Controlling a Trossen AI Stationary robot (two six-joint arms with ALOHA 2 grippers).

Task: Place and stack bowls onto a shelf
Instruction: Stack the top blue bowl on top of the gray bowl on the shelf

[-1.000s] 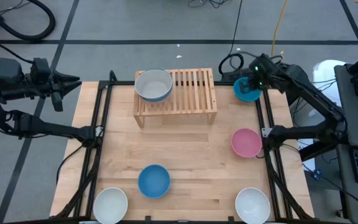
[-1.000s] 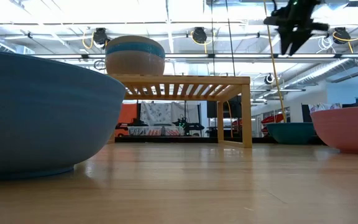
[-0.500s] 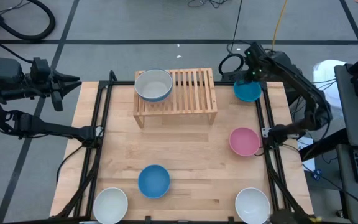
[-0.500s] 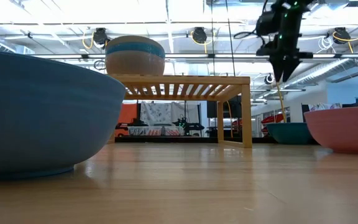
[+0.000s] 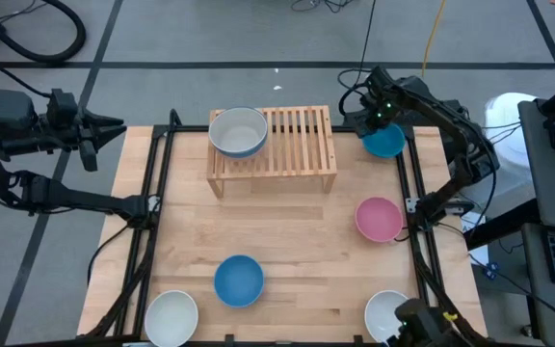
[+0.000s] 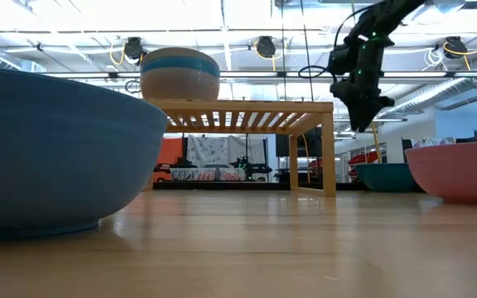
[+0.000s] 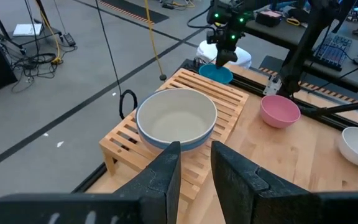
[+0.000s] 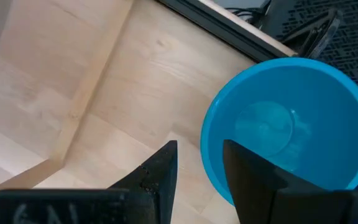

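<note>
Nearest us on the table sit two white bowls and a blue bowl; a pink bowl lies farther back. Beyond, the shelf carries a stack of bowls at one end. The right gripper hovers over the teal bowl — fingers slightly parted, empty. The left gripper waits off-table, narrowly open, holding nothing.

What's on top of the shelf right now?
On the shelf sits one stack at its left end: a grey-beige bowl nested in a blue-rimmed one. The low view shows the two layers; any bowl deeper inside is hidden. The remaining slats are bare.
</note>
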